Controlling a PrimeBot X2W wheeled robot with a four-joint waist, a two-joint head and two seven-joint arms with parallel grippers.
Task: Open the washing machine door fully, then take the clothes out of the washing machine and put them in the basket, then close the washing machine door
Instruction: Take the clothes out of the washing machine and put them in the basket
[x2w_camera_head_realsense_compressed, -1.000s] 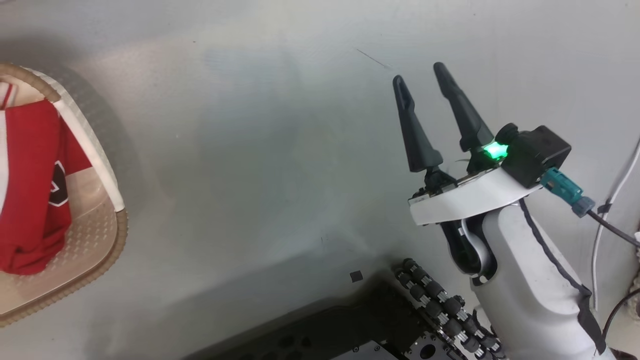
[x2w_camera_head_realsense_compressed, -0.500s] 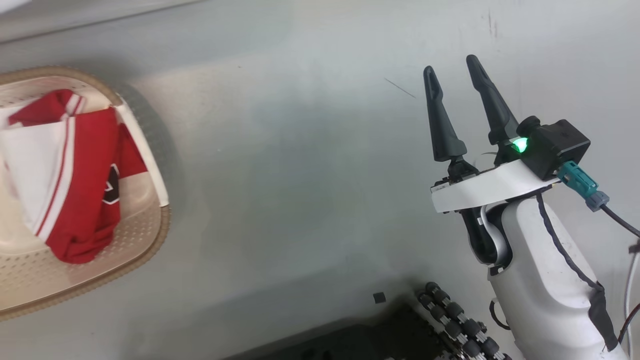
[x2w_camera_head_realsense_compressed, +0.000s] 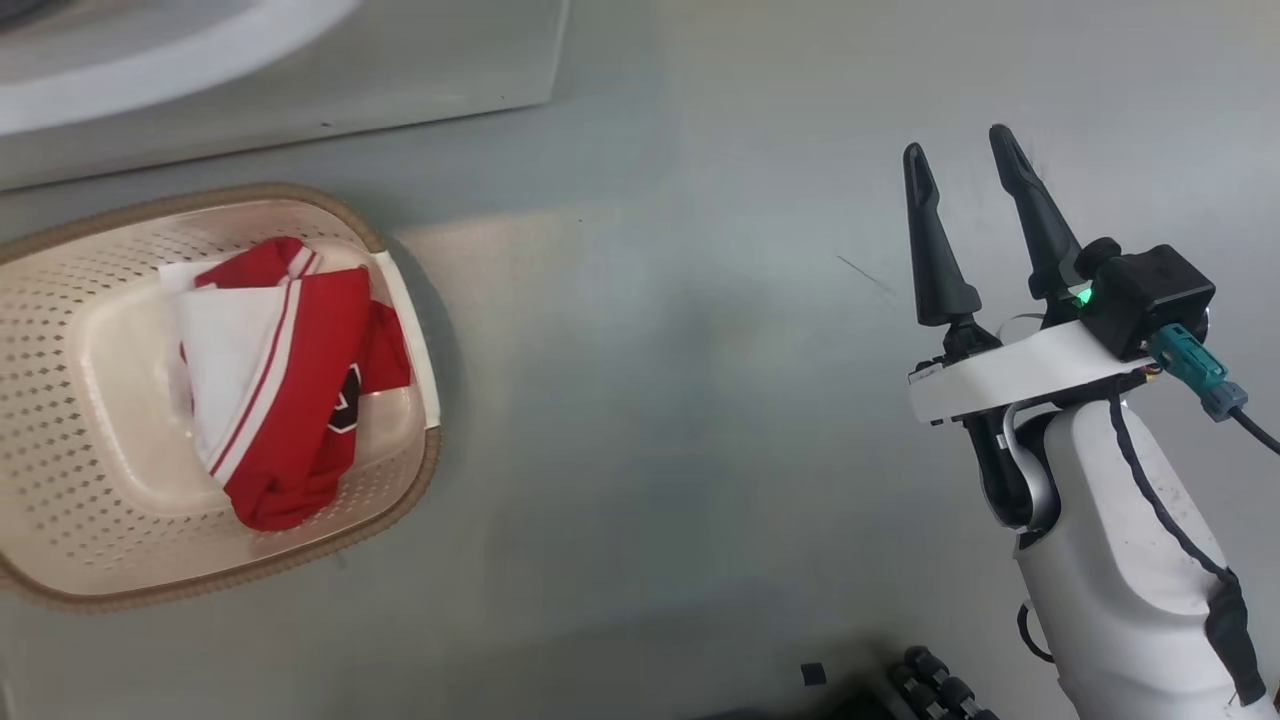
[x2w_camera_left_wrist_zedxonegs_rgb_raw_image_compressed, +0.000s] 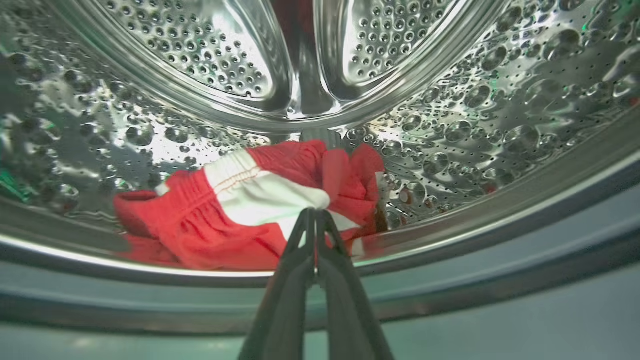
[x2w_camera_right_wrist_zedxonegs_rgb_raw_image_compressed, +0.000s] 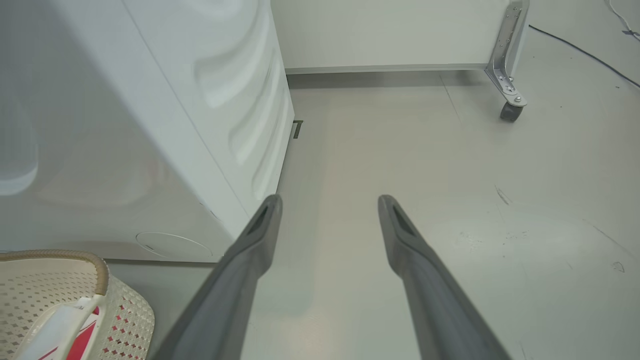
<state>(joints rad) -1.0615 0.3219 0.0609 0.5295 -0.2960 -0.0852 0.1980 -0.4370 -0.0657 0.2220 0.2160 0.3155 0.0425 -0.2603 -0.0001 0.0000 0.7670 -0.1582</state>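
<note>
In the left wrist view my left gripper (x2w_camera_left_wrist_zedxonegs_rgb_raw_image_compressed: 315, 211) is shut inside the washing machine's steel drum (x2w_camera_left_wrist_zedxonegs_rgb_raw_image_compressed: 450, 125). Its tips pinch the white panel of the red and white clothes (x2w_camera_left_wrist_zedxonegs_rgb_raw_image_compressed: 200, 225) lying at the drum's front lip. In the head view another red and white garment (x2w_camera_head_realsense_compressed: 300, 400) lies in the cream basket (x2w_camera_head_realsense_compressed: 435, 450) on the floor, just before the washing machine (x2w_camera_head_realsense_compressed: 300, 70). My right gripper (x2w_camera_head_realsense_compressed: 956, 142) hangs open over bare floor, well right of the basket, with nothing between its fingers (x2w_camera_right_wrist_zedxonegs_rgb_raw_image_compressed: 260, 235). The washing machine door opening is partly in view.
The machine's white side (x2w_camera_right_wrist_zedxonegs_rgb_raw_image_compressed: 125, 125) stands left of my right gripper, with the basket's rim (x2w_camera_right_wrist_zedxonegs_rgb_raw_image_compressed: 60, 255) below it. A white panel on a castor leg (x2w_camera_right_wrist_zedxonegs_rgb_raw_image_compressed: 510, 110) stands behind, and a cable (x2w_camera_right_wrist_zedxonegs_rgb_raw_image_compressed: 575, 45) crosses the floor. My black base (x2w_camera_head_realsense_compressed: 940, 690) shows at the bottom.
The head camera has swung, bringing the whole basket and the machine's base into view. The right gripper stays open and has risen and turned a little.
</note>
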